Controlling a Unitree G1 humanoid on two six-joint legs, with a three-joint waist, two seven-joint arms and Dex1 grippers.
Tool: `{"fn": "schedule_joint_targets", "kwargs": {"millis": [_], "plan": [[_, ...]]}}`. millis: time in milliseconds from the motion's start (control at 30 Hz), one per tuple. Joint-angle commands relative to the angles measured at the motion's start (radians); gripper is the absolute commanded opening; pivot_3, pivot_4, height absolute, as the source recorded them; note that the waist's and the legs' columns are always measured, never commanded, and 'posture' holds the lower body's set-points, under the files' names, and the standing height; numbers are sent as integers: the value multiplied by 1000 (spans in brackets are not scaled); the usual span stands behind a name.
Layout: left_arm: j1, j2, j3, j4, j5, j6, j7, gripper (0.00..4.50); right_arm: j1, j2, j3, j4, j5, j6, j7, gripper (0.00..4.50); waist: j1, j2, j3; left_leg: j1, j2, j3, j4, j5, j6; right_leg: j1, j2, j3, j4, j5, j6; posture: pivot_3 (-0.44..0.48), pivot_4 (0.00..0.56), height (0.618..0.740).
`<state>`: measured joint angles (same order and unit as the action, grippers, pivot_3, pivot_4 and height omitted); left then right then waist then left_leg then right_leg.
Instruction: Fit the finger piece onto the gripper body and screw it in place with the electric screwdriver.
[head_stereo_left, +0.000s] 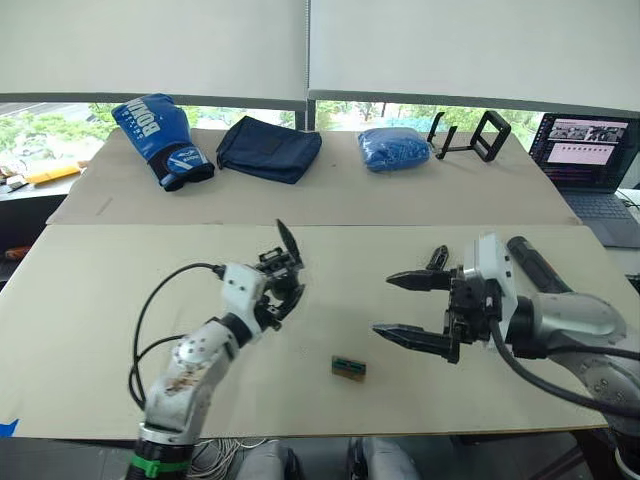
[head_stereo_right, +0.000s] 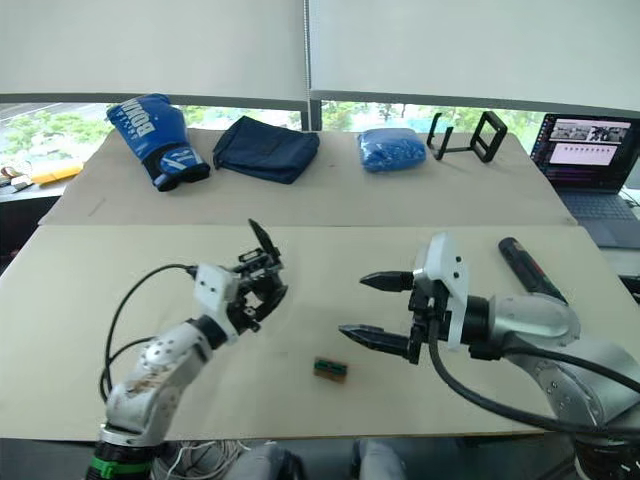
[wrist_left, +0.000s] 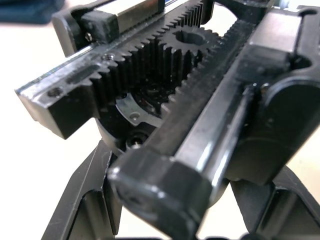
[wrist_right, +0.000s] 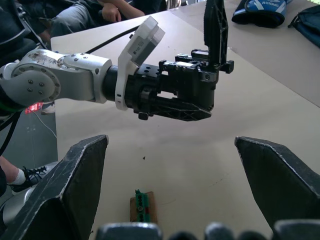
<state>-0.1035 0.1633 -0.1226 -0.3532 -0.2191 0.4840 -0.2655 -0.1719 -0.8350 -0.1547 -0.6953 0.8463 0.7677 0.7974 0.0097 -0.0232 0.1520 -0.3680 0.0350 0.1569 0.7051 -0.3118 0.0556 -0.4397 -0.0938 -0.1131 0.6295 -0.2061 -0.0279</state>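
Observation:
My left gripper (head_stereo_left: 284, 297) is shut on the gripper body (head_stereo_left: 281, 268), a black geared assembly held above the table with its one pointed finger (wrist_right: 215, 30) standing upright. The left wrist view shows its toothed racks and pinion (wrist_left: 187, 42) close up. My right gripper (head_stereo_left: 385, 305) hangs open and empty to the right of it, fingers pointing towards the body. A small black pointed piece (head_stereo_left: 437, 258), apparently the finger piece, shows just behind the right gripper, partly hidden. The electric screwdriver (head_stereo_right: 526, 266) lies on the table behind my right arm.
A small green-and-tan block (head_stereo_left: 348, 367) lies on the table between the grippers, near the front edge. At the back are a blue boxing glove (head_stereo_left: 160, 135), a dark blue bag (head_stereo_left: 268, 147), a blue bundle (head_stereo_left: 393, 148), a black stand (head_stereo_left: 470, 135) and a laptop (head_stereo_left: 590, 150).

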Motion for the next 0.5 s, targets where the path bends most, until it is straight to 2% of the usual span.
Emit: {"fn": "schedule_joint_targets", "kwargs": {"millis": [33, 200, 300, 400, 467, 500], "plan": [[-54, -72, -46, -3, 74, -40, 96, 2376, 17, -19, -49, -35, 7, -4, -21, 4500, 4, 0, 0, 0, 0, 0, 0, 0, 0, 0, 0, 0, 0, 0, 0, 0, 150, 740], [-105, -81, -100, 103, 99, -19, 53, 2376, 7, -16, -22, -2, -60, -42, -49, 4500, 6, 0, 0, -1, -1, -2, 0, 0, 1, 0, 1, -1, 0, 0, 0, 0, 150, 740], [-105, -88, -102, 153, 104, -32, 47, 2376, 13, -24, 21, 22, -145, -95, -28, 4500, 4, 0, 0, -1, -1, -2, 0, 0, 1, 0, 1, -1, 0, 0, 0, 0, 150, 740], [-82, -84, -101, 172, 110, -46, 43, 2376, 15, -19, 32, 26, -160, -108, -11, 4500, 4, 0, 0, -1, -1, -2, 0, 0, 1, 0, 1, -1, 0, 0, 0, 0, 150, 740], [-52, -66, -98, 156, 86, -44, 5, 3415, 10, -9, 35, 25, -159, -106, -13, 4500, 3, 0, 0, -1, -1, -2, 0, 0, 1, 0, 1, -1, 0, 0, 0, 0, 150, 740], [-38, -50, -94, 143, 71, -34, -21, 3743, 11, -7, 37, 24, -162, -108, -13, 4500, 3, 0, 0, 0, 0, -2, 0, 0, 1, 0, 0, -1, 0, 0, 0, 0, 150, 740]]}}
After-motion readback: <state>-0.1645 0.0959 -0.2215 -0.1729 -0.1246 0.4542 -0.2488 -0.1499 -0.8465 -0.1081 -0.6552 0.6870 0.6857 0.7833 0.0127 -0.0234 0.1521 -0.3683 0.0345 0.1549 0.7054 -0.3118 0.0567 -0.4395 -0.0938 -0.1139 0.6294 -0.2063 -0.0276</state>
